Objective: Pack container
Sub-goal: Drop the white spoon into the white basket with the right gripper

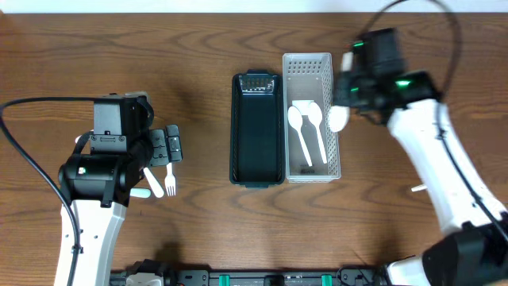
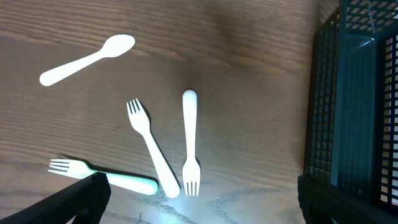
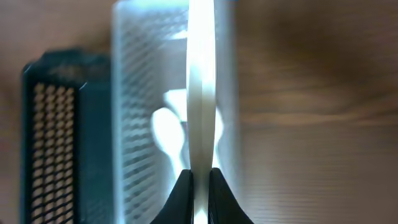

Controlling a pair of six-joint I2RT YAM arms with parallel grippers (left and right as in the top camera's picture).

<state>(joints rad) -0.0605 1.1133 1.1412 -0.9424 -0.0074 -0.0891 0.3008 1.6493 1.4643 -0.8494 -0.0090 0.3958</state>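
A white slotted container (image 1: pixel 312 71) stands beside a black one (image 1: pixel 255 159) at mid-table. Two white spoons (image 1: pixel 305 131) lie in the white one. My right gripper (image 1: pixel 344 99) is shut on a third white spoon (image 1: pixel 337 119), which hangs over that container's right wall. In the right wrist view this spoon (image 3: pixel 201 93) is edge-on between the fingers (image 3: pixel 183 199). My left gripper (image 2: pixel 202 205) stands open well above the table. Between and ahead of its fingers (image 2: pixel 74 202) lie three white forks (image 2: pixel 152 149), (image 2: pixel 191 143), (image 2: pixel 102 177). A white spoon (image 2: pixel 87 59) lies beyond them.
The black container (image 2: pixel 354 106) rises close to my left gripper's right finger. Bare wooden table surrounds both containers. Cables loop beside each arm.
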